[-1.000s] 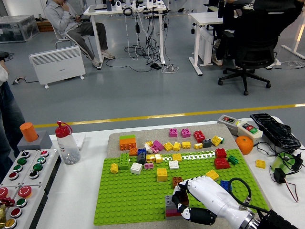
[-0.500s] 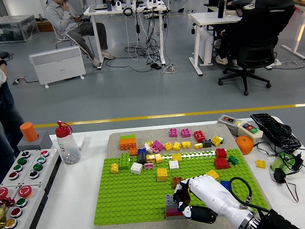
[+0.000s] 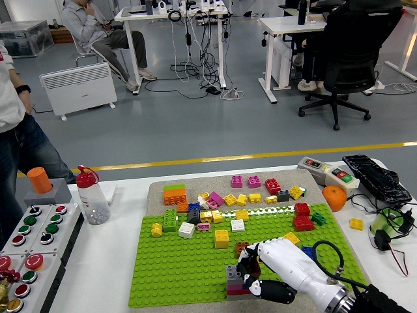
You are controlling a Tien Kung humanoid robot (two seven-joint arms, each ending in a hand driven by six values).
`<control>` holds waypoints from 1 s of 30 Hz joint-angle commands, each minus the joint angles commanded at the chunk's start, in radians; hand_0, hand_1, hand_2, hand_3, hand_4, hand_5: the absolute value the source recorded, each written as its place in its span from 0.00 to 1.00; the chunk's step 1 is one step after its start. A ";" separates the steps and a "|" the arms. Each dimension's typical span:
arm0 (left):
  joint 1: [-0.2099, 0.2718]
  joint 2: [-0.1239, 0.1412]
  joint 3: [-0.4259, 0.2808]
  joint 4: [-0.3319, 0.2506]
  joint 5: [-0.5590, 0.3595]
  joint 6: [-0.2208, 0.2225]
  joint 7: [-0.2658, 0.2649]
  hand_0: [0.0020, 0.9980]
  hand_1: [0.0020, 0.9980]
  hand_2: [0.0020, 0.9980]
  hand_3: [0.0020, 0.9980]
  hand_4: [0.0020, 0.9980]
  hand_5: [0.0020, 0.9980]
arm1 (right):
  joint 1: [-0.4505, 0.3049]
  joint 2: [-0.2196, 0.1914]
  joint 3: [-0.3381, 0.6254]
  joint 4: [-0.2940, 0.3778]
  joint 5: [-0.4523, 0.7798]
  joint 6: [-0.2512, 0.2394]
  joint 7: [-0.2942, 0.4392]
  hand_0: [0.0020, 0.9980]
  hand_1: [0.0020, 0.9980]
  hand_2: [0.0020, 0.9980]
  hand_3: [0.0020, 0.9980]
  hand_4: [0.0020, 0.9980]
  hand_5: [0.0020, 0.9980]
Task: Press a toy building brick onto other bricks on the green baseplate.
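Observation:
A green baseplate (image 3: 182, 264) lies on the table with several loose bricks along its far half. At its near edge stands a small stack of bricks (image 3: 234, 282), grey on top with red beneath. My right hand (image 3: 254, 274), white with black fingertips, comes in from the lower right and is curled against the stack's right side, fingers touching it. A brown brick (image 3: 242, 247) sits just beyond the hand. My left arm is out of sight.
Behind the baseplate a grey mat (image 3: 195, 186) carries more bricks. At left are a button panel (image 3: 29, 241) and a clear bottle (image 3: 93, 197); at right an orange (image 3: 334, 197), a switch box (image 3: 328, 172) and cables. A person stands at the far left edge.
My right hand has stayed curled on the stack, shifting only slightly. The person at the left edge has moved further into view.

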 joint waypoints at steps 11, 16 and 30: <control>-0.002 0.000 0.000 0.000 -0.001 0.000 0.000 0.66 0.68 0.71 0.58 0.30 1.00 | 0.000 -0.001 0.006 0.001 0.000 0.001 -0.003 0.46 0.50 0.51 0.50 0.33 0.42; -0.002 0.000 0.000 0.000 0.000 -0.001 0.000 0.66 0.68 0.70 0.58 0.30 1.00 | 0.000 -0.002 0.004 0.003 0.000 0.002 -0.003 0.46 0.50 0.51 0.50 0.33 0.42; -0.003 0.001 -0.001 0.000 0.000 -0.001 -0.001 0.66 0.68 0.70 0.58 0.30 1.00 | 0.005 -0.002 -0.003 0.002 0.005 0.007 0.004 0.46 0.50 0.51 0.50 0.34 0.41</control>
